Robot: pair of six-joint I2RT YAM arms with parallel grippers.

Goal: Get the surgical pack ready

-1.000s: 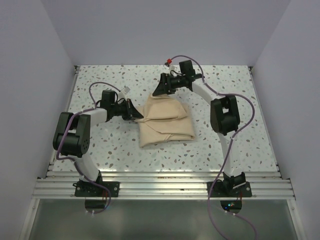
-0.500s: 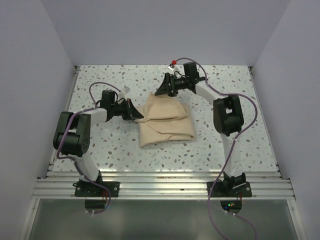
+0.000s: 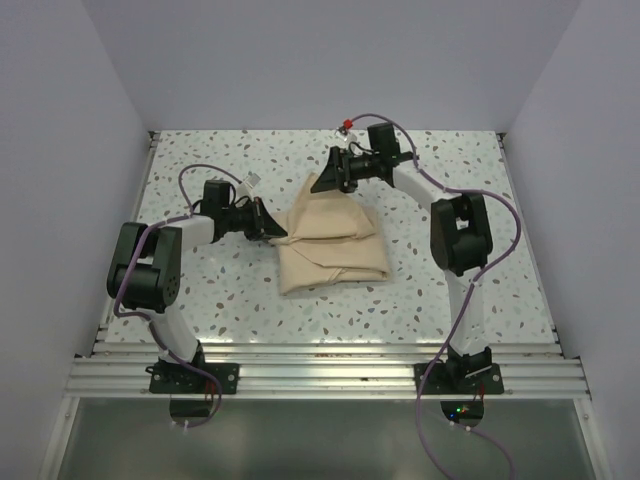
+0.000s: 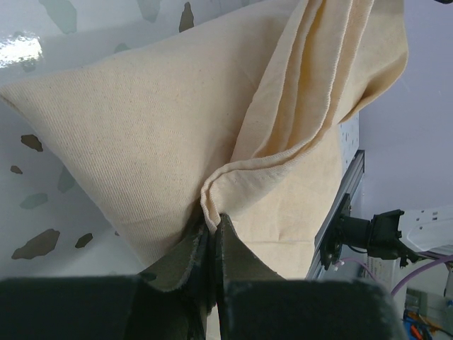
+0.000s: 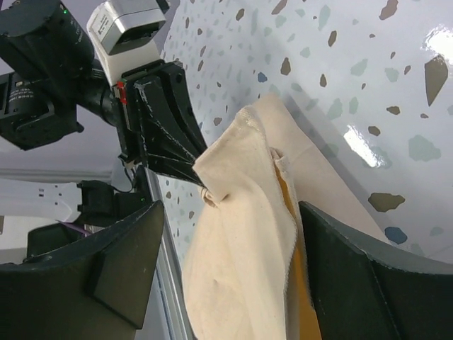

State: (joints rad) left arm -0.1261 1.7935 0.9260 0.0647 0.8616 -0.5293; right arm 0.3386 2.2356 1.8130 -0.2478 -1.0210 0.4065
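A: Top external: folded wrap sheet (image 3: 330, 245) at middle of table (image 3: 220, 290). Left gripper (image 3: 272, 232) clamped on its left corner, right gripper (image 3: 322, 183) at its far corner.
B: Left wrist: fingers (image 4: 230, 244) pinch a cloth fold. Right wrist: jaws apart, cloth between.

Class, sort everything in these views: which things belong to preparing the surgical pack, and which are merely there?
Belongs:
folded tan wrap bundle
left gripper, pinching its corner
right gripper, open around its far corner

Merely there:
speckled table
aluminium rail
purple cables
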